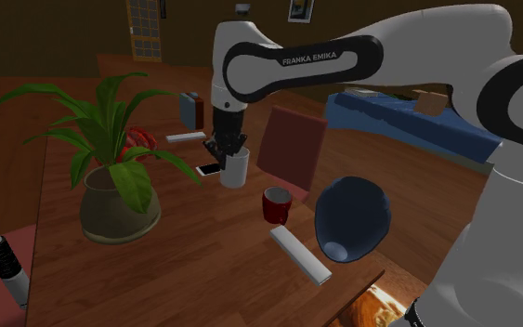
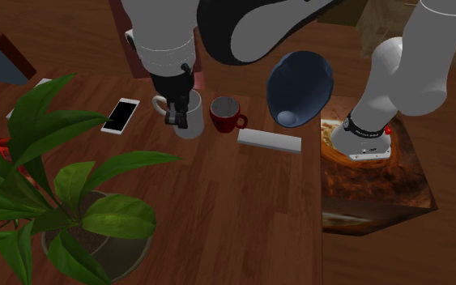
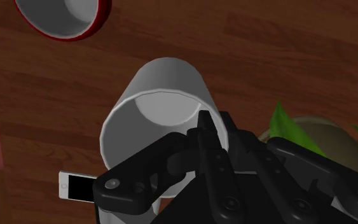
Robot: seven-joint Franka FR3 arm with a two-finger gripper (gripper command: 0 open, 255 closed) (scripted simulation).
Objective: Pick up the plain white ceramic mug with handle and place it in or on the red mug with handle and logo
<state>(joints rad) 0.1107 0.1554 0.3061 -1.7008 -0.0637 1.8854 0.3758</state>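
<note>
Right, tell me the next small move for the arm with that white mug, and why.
Probably a short, straight lift. The gripper sits at the rim of the white mug, and the red mug stands upright, mouth open, close beside it on the table. Raising the white mug first should let it clear the red mug's rim before any sideways move.

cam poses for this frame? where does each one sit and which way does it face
Shoulder view: beside and slightly behind the stand, looking down over the wooden table; the white arm reaches up-left to the gripper at the white mug.
Second exterior view: high over the plant side, looking steeply down; arm across the top, stand at its right.
Wrist view: on the hand, looking down into the white mug; black gripper in front.
Shared: all three show the white mug, red mug and phone.
</note>
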